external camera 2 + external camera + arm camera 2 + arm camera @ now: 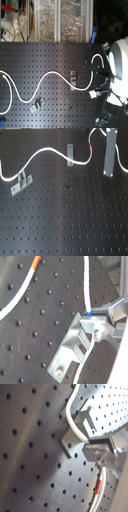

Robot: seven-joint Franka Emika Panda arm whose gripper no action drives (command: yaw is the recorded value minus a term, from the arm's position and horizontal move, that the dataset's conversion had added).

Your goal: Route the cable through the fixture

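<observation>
First exterior view: the cable (40, 152) runs in waves across the perforated board (70, 218), passing the upright fixture (70, 155); its red band (90, 145) lies toward the first exterior view's right, beside the gripper (109, 172).

Second exterior view: the cable (50, 77) reaches the fixture (74, 79); a second bracket (37, 105) stands apart.

First wrist view: the cable (75, 421) crosses the fixture (75, 434) slot, long axis roughly along it.

Second wrist view: the fingertips (97, 321) appear clenched on the cable (86, 286), just beside the fixture (75, 351).
</observation>
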